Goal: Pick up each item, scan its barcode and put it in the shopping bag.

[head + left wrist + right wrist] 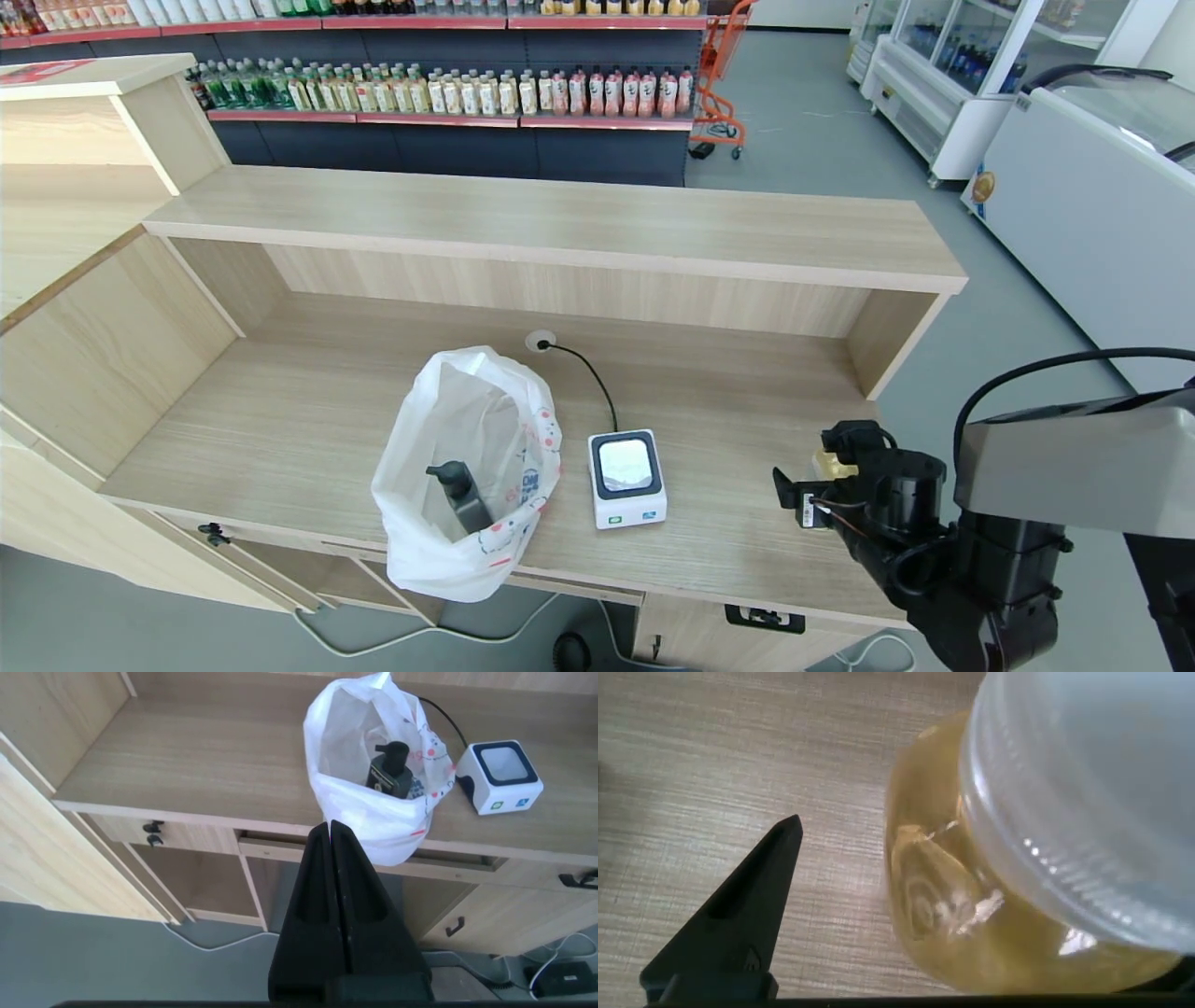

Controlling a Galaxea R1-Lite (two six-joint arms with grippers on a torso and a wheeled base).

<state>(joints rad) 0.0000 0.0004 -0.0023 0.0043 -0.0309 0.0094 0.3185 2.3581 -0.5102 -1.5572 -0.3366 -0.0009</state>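
Note:
A white shopping bag [467, 457] stands open on the wooden counter [728, 411], near its front edge, with a dark pump bottle [459, 493] inside it. To its right sits the white barcode scanner [626, 476], its glass facing up. At the counter's right end a yellow bottle [827, 461] with a pale cap [1102, 793] stands under my right gripper [814, 467]. That gripper is open, and one finger [738, 924] is clear of the bottle's side. My left gripper [332, 829] is shut on nothing, high in front of the counter, before the bag [374, 775].
A raised ledge [560, 224] runs along the back of the counter, with wooden side walls at the left and right. The scanner's black cable [588, 373] leads to a hole in the counter. Drawers [187, 840] sit under the front edge. Shelves of drinks and freezers stand behind.

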